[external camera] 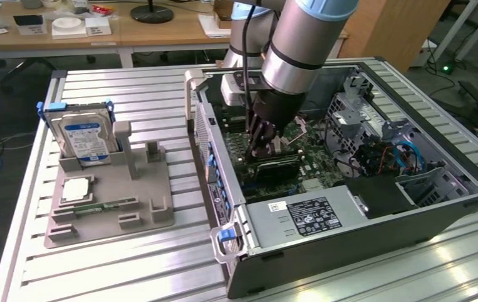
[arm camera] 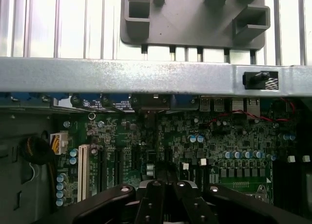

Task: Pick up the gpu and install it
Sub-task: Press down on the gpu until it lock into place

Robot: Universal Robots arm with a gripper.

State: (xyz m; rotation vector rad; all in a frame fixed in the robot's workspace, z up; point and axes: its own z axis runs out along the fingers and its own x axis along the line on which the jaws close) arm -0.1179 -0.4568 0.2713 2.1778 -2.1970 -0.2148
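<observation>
While my claw point(external camera: 261, 150) stands pinched shut inside the open computer case point(external camera: 440, 207), low over the motherboard point(arm camera: 195, 146), pressing on the gpu point(external camera: 279, 167), I judge this card light, stiff and fragile, best gripped along its top edge.

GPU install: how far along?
Pickup looks done: the gpu is off the gray holder tray and inside the open computer case. In hand: the tool, shut, is down at the card over the motherboard. Left: whether it is fully seated can't be told.
</observation>
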